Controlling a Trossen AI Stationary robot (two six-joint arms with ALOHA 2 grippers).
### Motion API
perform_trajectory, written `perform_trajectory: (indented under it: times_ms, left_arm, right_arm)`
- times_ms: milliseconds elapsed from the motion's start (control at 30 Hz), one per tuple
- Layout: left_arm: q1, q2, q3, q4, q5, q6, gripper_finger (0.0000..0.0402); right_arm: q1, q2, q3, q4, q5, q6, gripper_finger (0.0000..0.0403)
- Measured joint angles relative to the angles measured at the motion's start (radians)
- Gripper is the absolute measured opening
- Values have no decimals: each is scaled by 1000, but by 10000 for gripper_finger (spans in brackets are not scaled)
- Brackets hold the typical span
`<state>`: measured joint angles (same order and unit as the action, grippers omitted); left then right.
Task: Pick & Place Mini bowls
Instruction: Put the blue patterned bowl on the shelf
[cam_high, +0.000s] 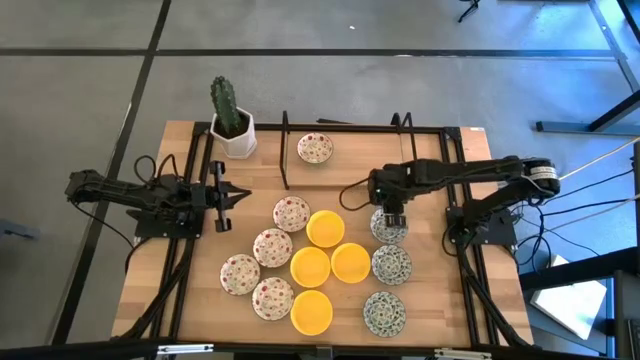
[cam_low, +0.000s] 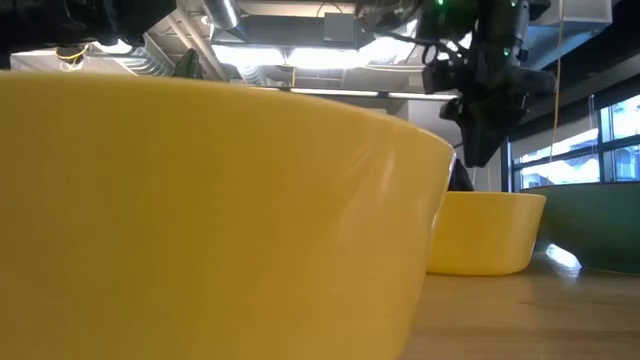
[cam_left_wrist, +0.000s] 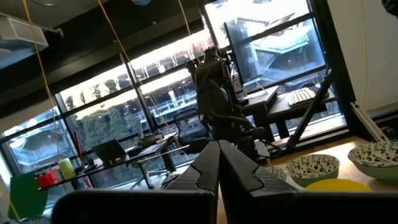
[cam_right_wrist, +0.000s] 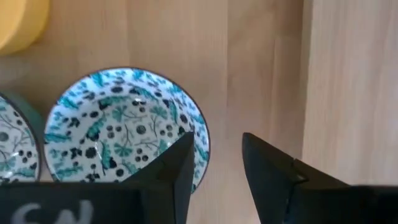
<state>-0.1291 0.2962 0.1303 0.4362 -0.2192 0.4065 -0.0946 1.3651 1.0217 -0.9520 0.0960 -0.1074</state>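
Several mini bowls rest on their bases on the wooden table (cam_high: 190, 300): yellow ones (cam_high: 325, 228), cream ones with red speckles (cam_high: 291, 213) and white ones with a grey-green pattern (cam_high: 391, 264). One speckled bowl (cam_high: 315, 149) sits apart at the far side. My right gripper (cam_high: 393, 215) points down, open, over the farthest patterned bowl (cam_right_wrist: 124, 127). One finger (cam_right_wrist: 177, 168) stands over the bowl's rim and the other (cam_right_wrist: 267, 165) outside it. In the low view the gripper (cam_low: 478, 150) hangs clear above the table. My left gripper (cam_high: 228, 196) waits shut at the table's left, its shut fingers (cam_left_wrist: 219, 165) held level.
A cactus in a white pot (cam_high: 233, 125) stands at the far left. Black frame rails (cam_high: 285, 150) cross the far half of the table. Bare wood lies to the right of the patterned bowls (cam_right_wrist: 348, 93) and along the near left.
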Motion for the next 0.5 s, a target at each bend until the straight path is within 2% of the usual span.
perform_trajectory:
  times_ms: [167, 500]
  left_arm:
    - [0, 0, 0, -1, 0, 0, 7]
    - [0, 0, 0, -22, 0, 0, 2]
  right_arm:
    - [-27, 0, -50, 0, -107, -6, 134]
    - [-67, 0, -144, 37, -91, -9, 134]
